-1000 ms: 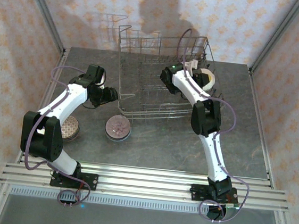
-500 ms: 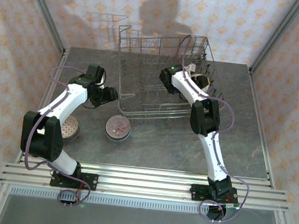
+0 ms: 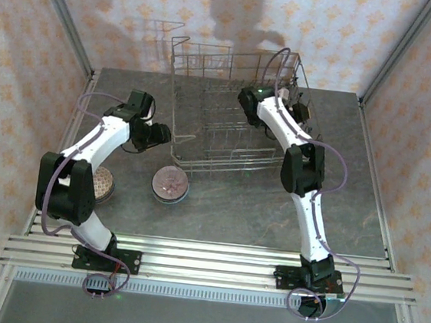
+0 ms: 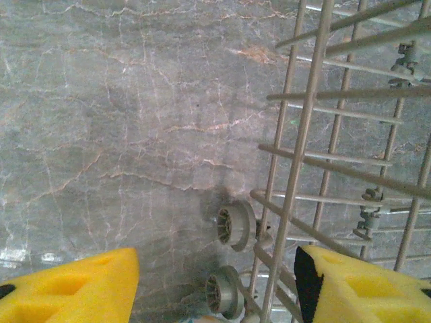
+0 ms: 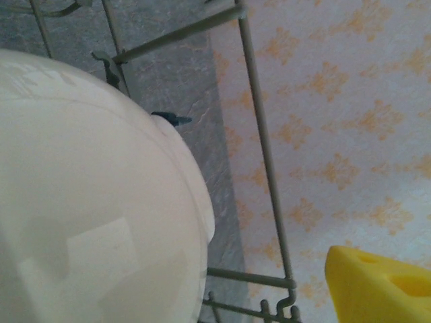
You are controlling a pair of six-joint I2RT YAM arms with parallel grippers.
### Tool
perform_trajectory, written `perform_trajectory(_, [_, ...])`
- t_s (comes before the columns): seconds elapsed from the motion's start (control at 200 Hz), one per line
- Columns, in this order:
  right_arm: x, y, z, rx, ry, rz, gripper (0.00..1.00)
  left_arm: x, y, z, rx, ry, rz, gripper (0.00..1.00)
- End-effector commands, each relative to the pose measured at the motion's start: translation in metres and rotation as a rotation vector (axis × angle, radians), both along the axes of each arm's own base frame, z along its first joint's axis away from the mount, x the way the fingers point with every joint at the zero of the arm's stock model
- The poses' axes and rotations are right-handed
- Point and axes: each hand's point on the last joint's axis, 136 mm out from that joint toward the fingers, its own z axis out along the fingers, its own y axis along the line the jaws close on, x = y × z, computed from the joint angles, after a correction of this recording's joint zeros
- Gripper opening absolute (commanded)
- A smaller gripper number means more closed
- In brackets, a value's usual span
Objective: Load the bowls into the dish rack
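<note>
Three bowls logged. Found cream bowl [image 5: 94, 202] inside rack [image 3: 223, 162] at right end, domed outside toward wrist camera. Found pink bowl [image 3: 171, 182] and patterned bowl [image 3: 102, 184] on table [image 3: 256, 212], near rack's front-left corner. Noted rack lying long axis left-right. Found left gripper [image 4: 215, 286] gaping, empty, astride rack wire. Found right gripper [image 3: 297, 107] spread wide, pad [image 5: 377, 282] clear of cream bowl.

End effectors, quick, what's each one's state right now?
Left end effector: open, holding nothing.
Right end effector: open, visible finger clear of the cream bowl.
</note>
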Motion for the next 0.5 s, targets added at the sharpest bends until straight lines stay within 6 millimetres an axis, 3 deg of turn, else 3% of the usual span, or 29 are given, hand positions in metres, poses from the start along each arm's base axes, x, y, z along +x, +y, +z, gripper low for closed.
perform_trajectory(0.0, [0.001, 0.02, -0.002, 0.152, 0.004, 0.037, 0.85, 0.023, -0.031, 0.022, -0.067, -0.089, -0.082, 0.64])
perform_trajectory(0.225, [0.0, 0.033, -0.012, 0.262, 0.052, 0.065, 0.89, 0.029, -0.034, 0.023, -0.066, -0.092, -0.107, 0.64])
perform_trajectory(0.495, [0.002, 0.045, -0.008, 0.359, 0.05, 0.106, 0.92, 0.029, -0.035, 0.022, -0.061, -0.094, -0.121, 0.64])
